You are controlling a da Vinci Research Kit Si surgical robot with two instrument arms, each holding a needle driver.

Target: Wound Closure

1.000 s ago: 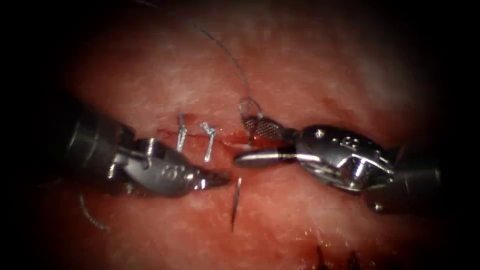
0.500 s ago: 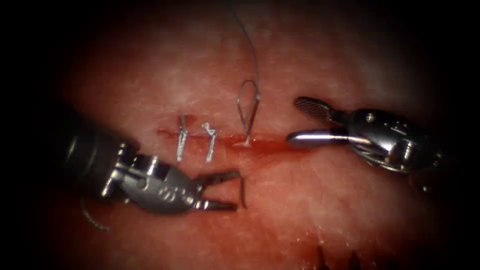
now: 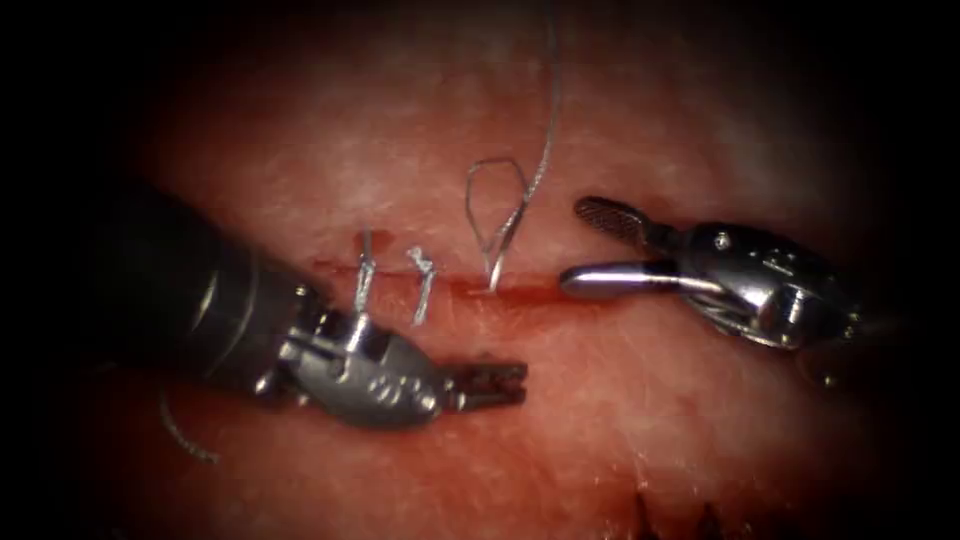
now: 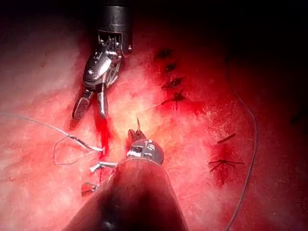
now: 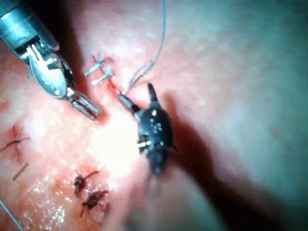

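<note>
The tissue [image 3: 620, 400] has a horizontal cut [image 3: 530, 292] with red fluid in it. Two tied stitches [image 3: 362, 275] cross its left part. My left tool [image 3: 492, 385] lies below the cut, shut on the needle [image 4: 138, 124]. A short pointed end sticks out past the jaws, above the tissue; the rest is hidden. My right tool [image 3: 580, 245] hovers at the right end of the cut, open and holding nothing. A loose thread loop [image 3: 495, 200] rises from the cut between the tools, and the thread [image 3: 548, 90] runs on upward.
A curved cut end of thread [image 3: 180, 432] lies at the lower left beside the left shaft. Dark older stitches [image 3: 640, 515] mark the tissue near the bottom edge. In the right wrist view the left tool [image 5: 89, 108] sits close to my right tool [image 5: 137, 96].
The right tool let go of the thread loop and drew back to the right, jaws open. The left tool opened around the needle lying below the cut, then shut on it.
</note>
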